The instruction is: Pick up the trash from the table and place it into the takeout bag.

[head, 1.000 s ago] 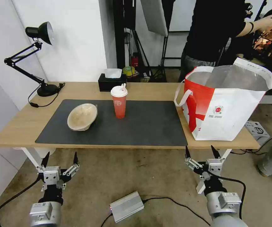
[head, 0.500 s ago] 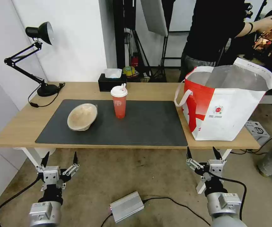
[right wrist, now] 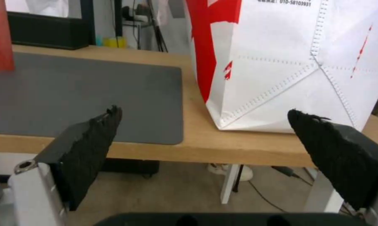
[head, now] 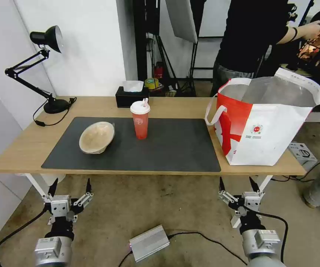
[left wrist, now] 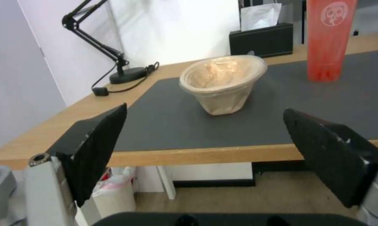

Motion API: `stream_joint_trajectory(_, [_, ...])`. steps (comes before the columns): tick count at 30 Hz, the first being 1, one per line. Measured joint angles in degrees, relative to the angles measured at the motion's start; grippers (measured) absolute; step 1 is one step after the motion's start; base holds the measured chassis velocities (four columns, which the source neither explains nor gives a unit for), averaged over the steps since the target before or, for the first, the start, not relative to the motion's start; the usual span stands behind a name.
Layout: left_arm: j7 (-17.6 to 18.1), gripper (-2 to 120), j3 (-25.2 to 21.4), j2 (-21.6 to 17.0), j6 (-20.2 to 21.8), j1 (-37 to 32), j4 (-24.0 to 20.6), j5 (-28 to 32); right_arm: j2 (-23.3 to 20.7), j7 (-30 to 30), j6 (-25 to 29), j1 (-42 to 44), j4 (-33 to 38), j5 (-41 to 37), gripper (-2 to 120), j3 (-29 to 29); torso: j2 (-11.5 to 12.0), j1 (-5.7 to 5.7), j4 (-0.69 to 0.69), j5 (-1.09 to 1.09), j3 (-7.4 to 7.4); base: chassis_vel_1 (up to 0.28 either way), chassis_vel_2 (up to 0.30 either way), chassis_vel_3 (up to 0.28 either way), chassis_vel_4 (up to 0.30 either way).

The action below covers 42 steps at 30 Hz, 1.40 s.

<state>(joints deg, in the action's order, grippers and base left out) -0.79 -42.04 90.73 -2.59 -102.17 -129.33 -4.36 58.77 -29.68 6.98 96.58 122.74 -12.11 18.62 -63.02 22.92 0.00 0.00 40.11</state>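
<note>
I hold both arms low before the tabletop (head: 26, 148), left gripper (head: 70, 189) and right gripper (head: 237, 186) spread wide, empty; bowl (head: 97, 137) and cup (head: 140, 120) wait on the mat (head: 175, 148), bag (head: 267, 122) at the right end; next, I judge, a reach for the bowl.

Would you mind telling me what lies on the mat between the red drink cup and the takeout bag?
Nothing: in the head view, the dark mat is bare from the red drink cup to its right edge, then a strip of wood before the takeout bag.
</note>
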Motion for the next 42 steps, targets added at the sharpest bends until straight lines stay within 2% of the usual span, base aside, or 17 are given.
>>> stream_joint_trajectory(31, [-0.1, 100, 0.4, -0.4, -0.1, -0.2, -0.9, 0.0, 0.9, -0.1, 0.2, 0.0, -0.5, 0.5, 100, -0.3, 0.0, 0.0, 0.0, 0.0, 0.0, 0.0, 0.0, 0.0, 0.0])
stream_joint_trajectory(42, [-0.2, 100, 0.4, -0.4, -0.2, -0.4, -1.1, -0.1, 0.1, 0.2, 0.2, -0.1, 1.4, 0.5, 100, -0.4, 0.0, 0.0, 0.0, 0.0, 0.0, 0.0, 0.0, 0.0, 0.0])
